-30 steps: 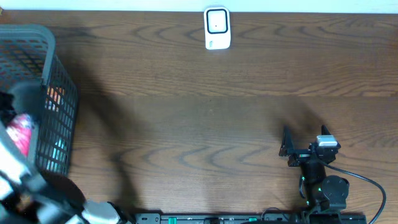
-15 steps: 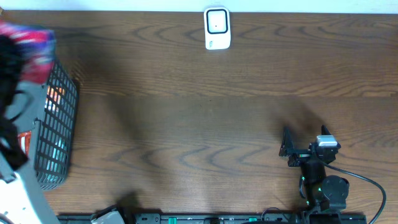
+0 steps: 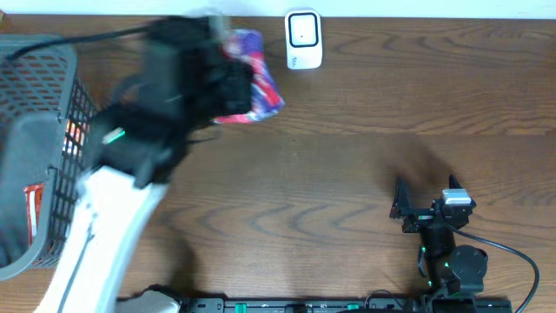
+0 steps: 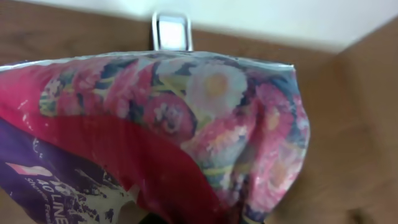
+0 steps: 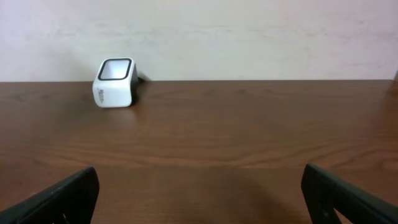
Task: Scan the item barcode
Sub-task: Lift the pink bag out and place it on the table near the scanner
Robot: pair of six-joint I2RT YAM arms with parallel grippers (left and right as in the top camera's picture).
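The item, a soft packet (image 3: 254,85) printed with pink flowers and a purple-and-white label, hangs in the air at the back of the table, just left of the white barcode scanner (image 3: 303,39). My left gripper (image 3: 228,89) is shut on it and is blurred by motion. The packet (image 4: 168,124) fills the left wrist view and hides the fingers, with the scanner (image 4: 171,31) just beyond its top edge. No barcode shows on the packet. My right gripper (image 3: 401,209) rests open near the front right with nothing in it. From there the scanner (image 5: 114,82) stands far off at the back left.
A dark grey mesh basket (image 3: 82,156) stands at the left edge with more packaged goods inside. The left arm's white link (image 3: 104,235) slants over the table's left front. A pale wall (image 5: 249,37) runs behind the table.
The left arm has lifted the packet out of the basket and swung it right along the back edge to beside the scanner. The right arm has not moved.
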